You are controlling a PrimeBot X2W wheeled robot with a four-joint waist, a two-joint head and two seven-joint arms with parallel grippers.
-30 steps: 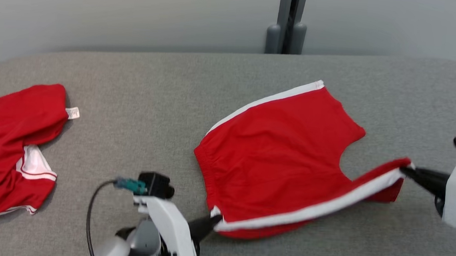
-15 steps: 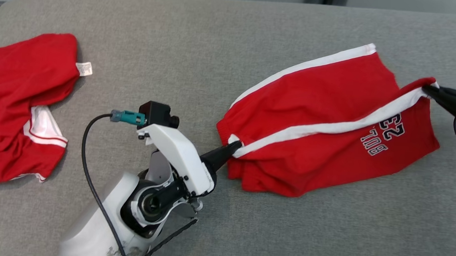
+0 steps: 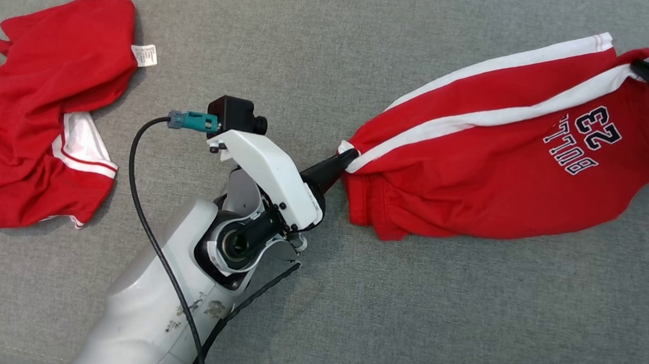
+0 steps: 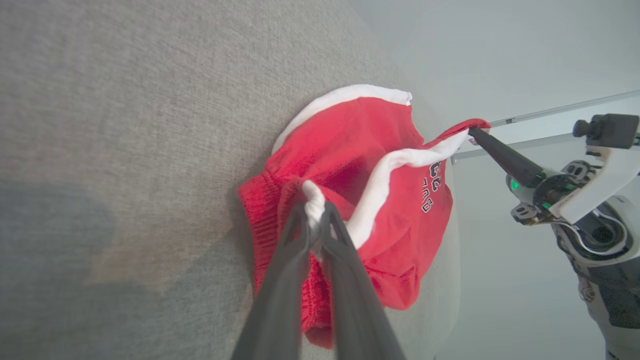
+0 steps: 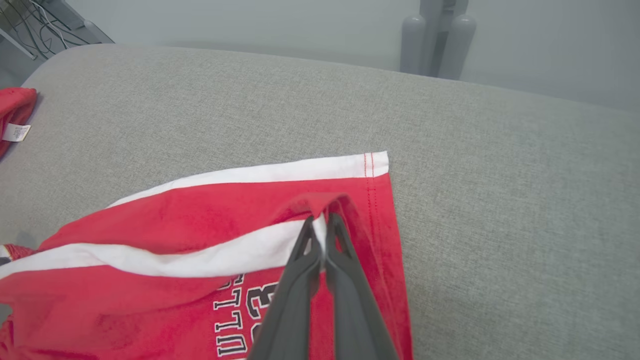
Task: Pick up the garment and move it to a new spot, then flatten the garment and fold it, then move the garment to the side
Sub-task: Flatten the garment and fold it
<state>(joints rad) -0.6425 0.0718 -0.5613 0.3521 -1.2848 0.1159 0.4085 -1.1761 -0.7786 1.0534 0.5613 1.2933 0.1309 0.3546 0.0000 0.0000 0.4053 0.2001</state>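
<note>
Red knit shorts [image 3: 502, 177] with white side stripes are held between the two grippers over the right half of the grey fabric-covered table [image 3: 406, 313]. One end is gathered at the elastic waistband, where the end of a white stripe is pinched by the left gripper [image 3: 349, 156], its dark fingers clenched on the cloth. The opposite end, a leg hem, is clamped by the right gripper [image 3: 641, 68] near the right edge of the head view, its fingers likewise closed tight on the striped edge.

The shorts are seen doubled lengthwise, one layer laid over the other, so that two white stripes run nearly parallel from waistband to hem. Dark-outlined lettering and the number 23 are printed near the hem and are seen upside down from the head camera. The lower edge of the shorts rests on the table, while the gripped stripe hangs a little slack. Wrinkles are bunched at the waistband.

A second red garment [image 3: 38, 110] with white trim and a small white label [image 3: 144, 55] lies crumpled at the far left of the table, well apart from the shorts.
</note>
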